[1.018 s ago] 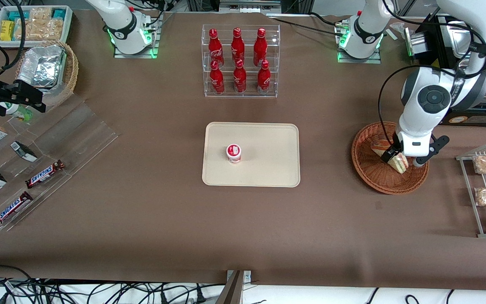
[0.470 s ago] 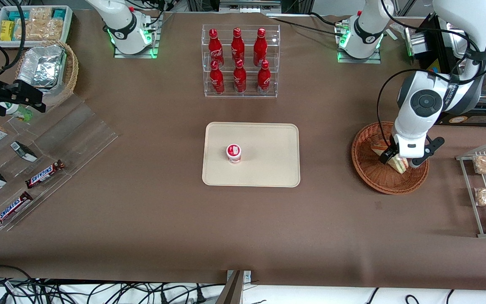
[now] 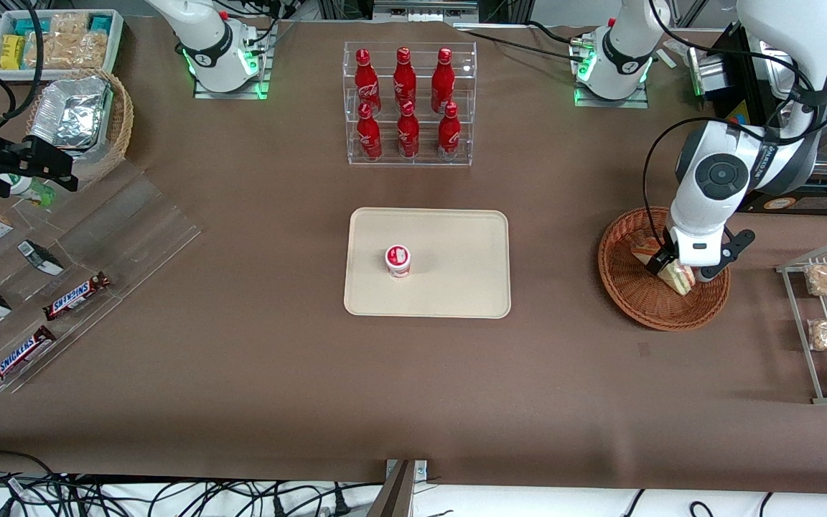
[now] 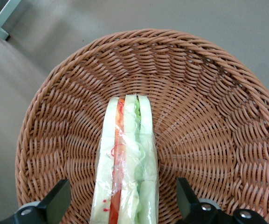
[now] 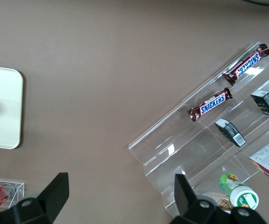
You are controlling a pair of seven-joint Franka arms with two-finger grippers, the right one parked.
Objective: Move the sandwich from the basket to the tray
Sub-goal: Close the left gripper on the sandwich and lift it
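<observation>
Gripper [image 4: 120, 205] hangs open astride the sandwich [image 4: 127, 158] in the basket [image 4: 209, 93], fingers apart from it; grasping, lifting and carrying to the tray [image 3: 456, 244] remain.

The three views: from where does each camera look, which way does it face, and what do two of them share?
Front view: high, facing both arms over the table; gripper above the basket.
Left wrist view: looks down between open fingers at the sandwich in the basket.
Right wrist view: looks down at the clear snack rack, with part of the tray at the left edge.
Shared: sandwich, tray.
</observation>
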